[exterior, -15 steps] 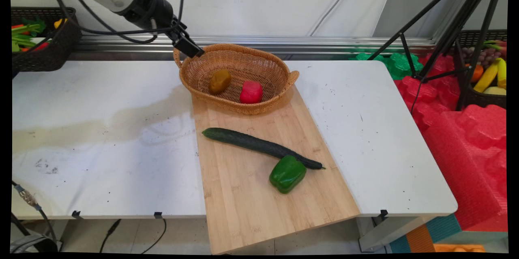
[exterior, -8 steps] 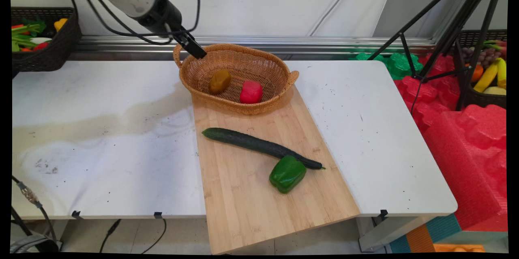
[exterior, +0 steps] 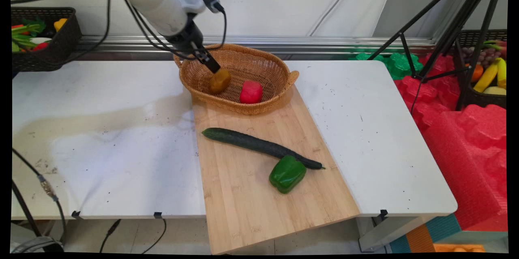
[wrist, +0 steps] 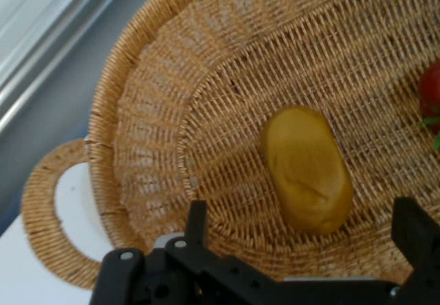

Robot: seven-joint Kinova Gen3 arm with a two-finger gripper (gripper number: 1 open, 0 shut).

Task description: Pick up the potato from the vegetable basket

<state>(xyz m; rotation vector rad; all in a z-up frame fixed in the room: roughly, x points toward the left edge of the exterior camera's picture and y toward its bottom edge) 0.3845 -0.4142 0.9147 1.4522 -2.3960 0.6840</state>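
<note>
The arm reaches in from the far left and tips its tool (exterior: 214, 67) down into the left end of the wicker basket (exterior: 275, 88), with the fingers spread apart and nothing between them. In the hand view the two black fingers (wrist: 415, 235) rise well separated at the bottom edge, and the brownish-yellow potato (wrist: 306, 168) lies on the woven floor just ahead of them, roughly in line with the gap, which is likely why the tool is angled this way rather than coming straight down over the basket wall. From the main view the fingertips sit right at the far side of the potato (exterior: 219, 81); I cannot tell whether they touch it. A red vegetable (exterior: 251, 91), probably a tomato, lies in the basket just right of the potato and apart from it. The basket stands on the far end of a wooden cutting board (exterior: 243, 202), which lies across the white tabletop (exterior: 101, 137) and overhangs its near edge. Nearer on the board a long dark cucumber (exterior: 259, 146) lies slantwise, and a green bell pepper (exterior: 287, 174) rests against its right end. A dark basket of toy produce (exterior: 44, 44) stands at the far left, and black cables hang from the arm.
</note>
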